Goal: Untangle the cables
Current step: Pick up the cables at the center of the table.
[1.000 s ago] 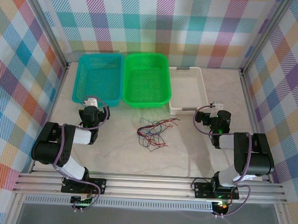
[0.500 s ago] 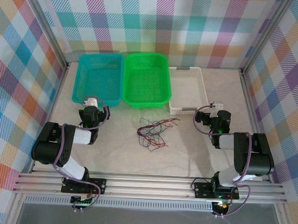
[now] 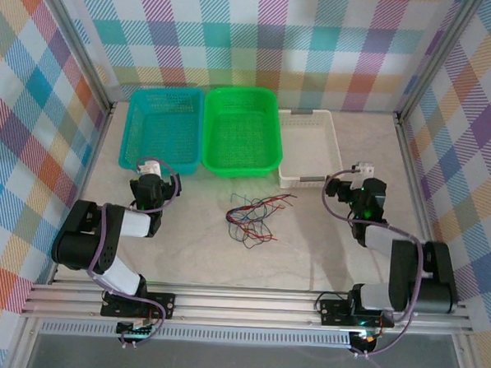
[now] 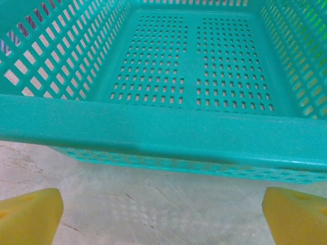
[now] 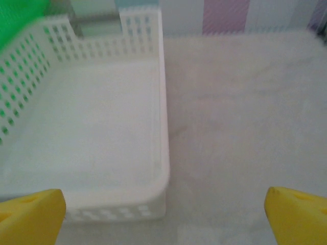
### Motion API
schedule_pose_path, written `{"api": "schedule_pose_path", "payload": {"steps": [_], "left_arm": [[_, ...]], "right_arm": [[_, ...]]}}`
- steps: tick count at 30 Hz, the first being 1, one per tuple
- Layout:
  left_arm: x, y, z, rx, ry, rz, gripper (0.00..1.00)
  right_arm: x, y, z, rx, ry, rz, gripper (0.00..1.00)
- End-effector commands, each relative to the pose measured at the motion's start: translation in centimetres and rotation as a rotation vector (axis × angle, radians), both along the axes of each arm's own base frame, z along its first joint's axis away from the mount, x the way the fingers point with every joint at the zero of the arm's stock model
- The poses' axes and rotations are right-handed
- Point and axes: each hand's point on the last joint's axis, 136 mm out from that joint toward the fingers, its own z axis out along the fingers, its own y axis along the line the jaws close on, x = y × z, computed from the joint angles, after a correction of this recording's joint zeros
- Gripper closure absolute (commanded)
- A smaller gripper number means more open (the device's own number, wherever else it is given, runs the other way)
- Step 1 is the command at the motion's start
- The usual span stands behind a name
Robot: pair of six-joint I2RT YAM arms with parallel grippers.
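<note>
The cables lie in a loose tangle of thin red, black, blue and green wires on the marble table, midway between the two arms. My left gripper rests by the near wall of the teal basket, left of the tangle; its yellow fingertips stand wide apart with bare table between them. My right gripper sits at the near right corner of the white basket, right of the tangle, and its yellow fingertips are also wide apart and hold nothing.
A green basket stands between the teal and white baskets along the back. The teal basket rim crosses close in front of the left gripper. The white basket corner lies close ahead of the right gripper. Metal frame posts and plaid walls enclose the table.
The right arm has shifted slightly to the right and back, its gripper moving a little away from the white basket's edge. The left arm and the cables have not moved.
</note>
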Motion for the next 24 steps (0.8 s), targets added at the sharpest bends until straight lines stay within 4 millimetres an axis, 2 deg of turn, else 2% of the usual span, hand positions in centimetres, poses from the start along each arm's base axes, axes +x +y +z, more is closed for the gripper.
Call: {"api": "schedule_pose_path", "payload": {"steps": [1, 3, 7, 9, 13, 16, 18, 21, 24], "left_arm": [[0.2, 0.0, 0.8, 0.002, -0.035, 0.002, 0.0], [0.2, 0.0, 0.7, 0.003, -0.032, 0.001, 0.0], [0.2, 0.0, 0.8, 0.001, -0.034, 0.0, 0.0], [0.2, 0.0, 0.7, 0.001, -0.033, 0.0, 0.0], [0.2, 0.0, 0.8, -0.001, -0.036, 0.001, 0.0], [0.0, -0.1, 2.1, -0.002, -0.054, -0.01, 0.0], [0.1, -1.0, 3.3, 0.004, -0.04, -0.061, 0.0], [-0.5, -1.4, 6.0, 0.008, -0.063, -0.077, 0.0], [-1.4, -1.8, 10.1, -0.107, -0.162, -0.064, 0.0]], "right_arm": [[-1.4, 0.2, 2.8, 0.037, -0.021, 0.004, 0.0], [-2.4, 1.4, 4.4, 0.076, -0.033, 0.06, 0.0], [-5.2, 5.1, 8.8, 0.159, -0.098, 0.234, 0.0], [-6.5, 6.4, 11.1, 0.309, -0.123, 0.262, 0.0], [-7.9, 8.0, 13.4, 0.635, -0.022, 0.282, 0.0], [-8.2, 9.0, 12.8, 0.796, 0.128, 0.27, 0.0], [-8.6, 11.1, 13.0, 0.819, 0.141, 0.389, 0.0], [-9.1, 13.4, 11.7, 0.691, 0.246, 0.365, 0.0], [-9.8, 16.6, 9.7, 0.52, 0.345, 0.358, 0.0]]}}
